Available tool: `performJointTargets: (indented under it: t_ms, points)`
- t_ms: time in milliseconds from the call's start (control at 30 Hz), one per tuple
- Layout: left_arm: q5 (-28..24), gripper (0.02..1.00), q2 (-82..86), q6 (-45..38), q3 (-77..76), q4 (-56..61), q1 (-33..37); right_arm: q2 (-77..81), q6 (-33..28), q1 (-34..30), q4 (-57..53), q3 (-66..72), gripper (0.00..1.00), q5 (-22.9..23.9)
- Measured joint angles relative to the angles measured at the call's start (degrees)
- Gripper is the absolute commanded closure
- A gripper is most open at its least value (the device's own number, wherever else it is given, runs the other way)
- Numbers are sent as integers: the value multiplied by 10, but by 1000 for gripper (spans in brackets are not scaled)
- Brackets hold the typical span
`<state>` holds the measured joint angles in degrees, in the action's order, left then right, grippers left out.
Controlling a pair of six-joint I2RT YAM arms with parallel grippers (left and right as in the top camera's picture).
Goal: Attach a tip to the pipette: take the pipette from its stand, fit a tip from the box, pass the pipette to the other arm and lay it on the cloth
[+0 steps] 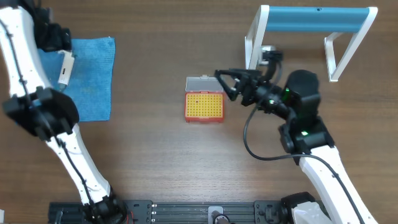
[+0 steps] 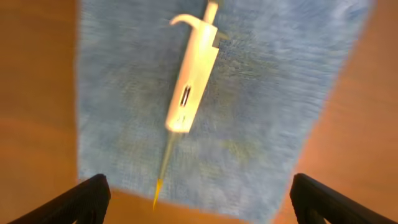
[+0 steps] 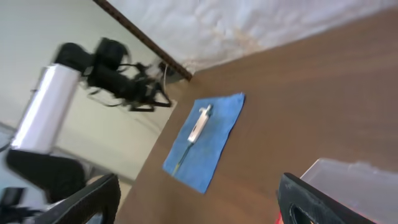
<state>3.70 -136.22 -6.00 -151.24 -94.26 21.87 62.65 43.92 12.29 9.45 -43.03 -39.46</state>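
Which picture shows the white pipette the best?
The left wrist view: the pipette lies big and close on the blue cloth, yellow tip included. The top view shows it small beside the left arm; the right wrist view, tiny and far.

The left arm (image 1: 67, 149) and right arm (image 1: 326, 167) have white links and black joints. A thin black cable runs along the left arm. A looping black cable (image 1: 245, 138) and small green lights (image 1: 287, 94) mark the right arm. The left gripper (image 2: 200, 202) and right gripper (image 3: 199, 199) are black.
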Motion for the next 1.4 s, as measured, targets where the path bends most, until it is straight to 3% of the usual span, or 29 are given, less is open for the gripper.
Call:
performJointTargets:
  t_ms: [67,267,500,600,733,933,1167,1400]
  points:
    - [-24,23,45,14,-1,-23,0,-24,-38,-26,-1,0,178,1]
    - [-125,23,170,40,-4,-26,-4,-72,-101,-72,-2,0,174,4]
    - [-158,20,304,63,-4,-26,-83,-90,-166,-115,-42,0,176,4]
    - [-159,20,389,76,7,-25,-149,-143,-218,-134,-127,-1,176,11]
    - [-146,23,537,123,88,-23,-230,-264,-292,-171,-314,-4,176,65]
    - [-136,23,763,229,342,-24,-319,-451,-388,-186,-511,-4,176,104]
    - [-131,20,936,334,619,55,-331,-572,-426,-186,-640,15,176,112]
    - [-94,20,1038,359,734,115,-332,-621,-430,-186,-688,14,176,135]
